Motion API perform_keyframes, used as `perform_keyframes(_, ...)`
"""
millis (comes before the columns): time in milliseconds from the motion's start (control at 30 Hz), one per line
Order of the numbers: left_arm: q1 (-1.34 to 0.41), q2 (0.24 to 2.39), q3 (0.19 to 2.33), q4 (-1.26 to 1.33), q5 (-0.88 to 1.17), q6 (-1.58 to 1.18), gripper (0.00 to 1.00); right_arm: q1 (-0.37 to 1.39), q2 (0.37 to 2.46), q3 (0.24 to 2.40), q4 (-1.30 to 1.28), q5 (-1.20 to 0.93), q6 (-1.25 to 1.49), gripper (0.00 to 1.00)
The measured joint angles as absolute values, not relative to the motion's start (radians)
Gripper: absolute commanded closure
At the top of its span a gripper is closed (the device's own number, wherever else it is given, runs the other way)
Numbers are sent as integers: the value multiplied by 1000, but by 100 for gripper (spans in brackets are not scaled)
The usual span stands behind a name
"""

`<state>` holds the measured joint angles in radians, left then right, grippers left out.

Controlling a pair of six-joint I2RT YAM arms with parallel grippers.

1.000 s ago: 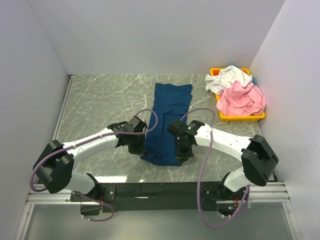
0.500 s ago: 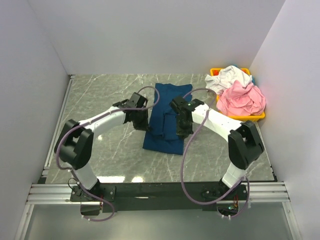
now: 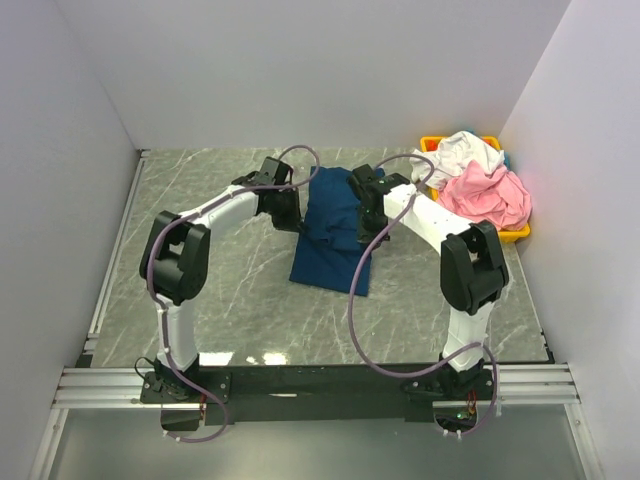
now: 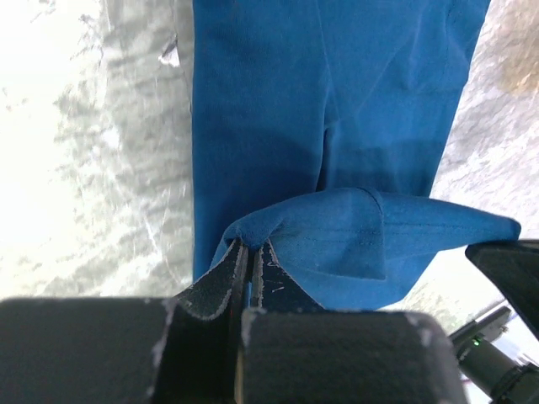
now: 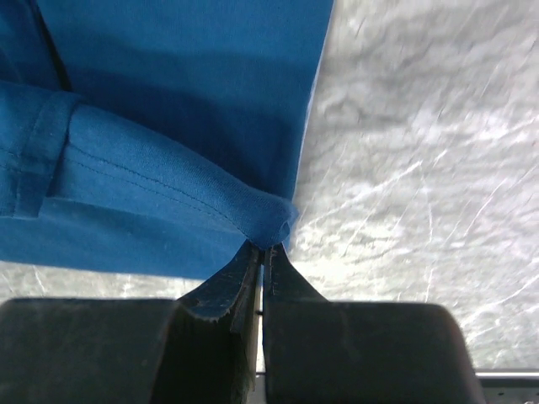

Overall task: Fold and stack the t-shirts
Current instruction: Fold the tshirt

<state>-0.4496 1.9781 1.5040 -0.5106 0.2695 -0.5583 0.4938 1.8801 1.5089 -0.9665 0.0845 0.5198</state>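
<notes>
Lengthwise the navy t-shirt [image 3: 328, 258] runs near-to-far; left gripper [image 4: 250, 255] and right gripper [image 5: 263, 252] clamp its lifted edge.

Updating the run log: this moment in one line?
step: folding | left claw, right claw: shut on navy t-shirt | pink t-shirt, white t-shirt: in yellow bin

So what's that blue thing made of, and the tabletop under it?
The blue shirt looks like soft matte knit cloth: it drapes, with a stitched hem. The tabletop looks like glossy grey marble, veined white, possibly only a printed finish.
</notes>
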Motion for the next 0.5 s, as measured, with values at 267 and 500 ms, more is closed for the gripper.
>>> perform_keyframes(267, -424, 2066, 1581, -513, 336, -542, 100, 452, 1950, 1565, -974, 84, 484, 100)
perform_keyframes(500, -422, 2120, 1665, -529, 342, -536, 51, 421, 2020, 1625, -984, 80, 467, 63)
